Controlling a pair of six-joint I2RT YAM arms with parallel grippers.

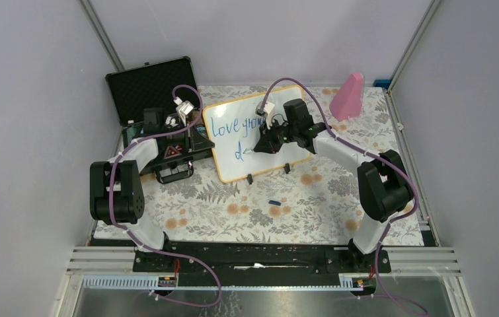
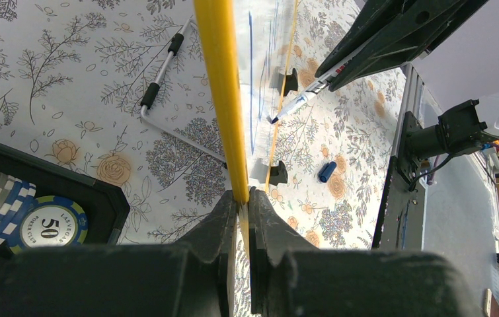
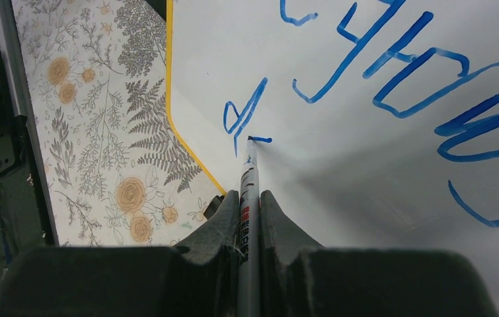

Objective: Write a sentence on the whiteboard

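The whiteboard (image 1: 269, 162) stands tilted on its two black feet at mid-table, with an orange-yellow rim (image 2: 222, 99). My left gripper (image 1: 202, 136) is shut on the board's left edge, and its fingers (image 2: 241, 198) pinch the rim. The sentence (image 1: 235, 125) in blue reads "Love grow" on the top line, with a "d" (image 3: 243, 115) below it. My right gripper (image 3: 251, 198) is shut on a grey marker (image 3: 250, 175). The marker's tip touches the board just right of the "d", at the start of a short stroke. From above, the right gripper (image 1: 266, 141) hangs over the board's middle.
An open black case (image 1: 151, 82) with poker chips (image 2: 48, 228) sits at the back left, under my left arm. A pink wedge (image 1: 347, 96) stands at the back right. The blue marker cap (image 1: 273, 202) lies on the floral cloth in front of the board. A bent metal rod (image 2: 160, 72) lies behind it.
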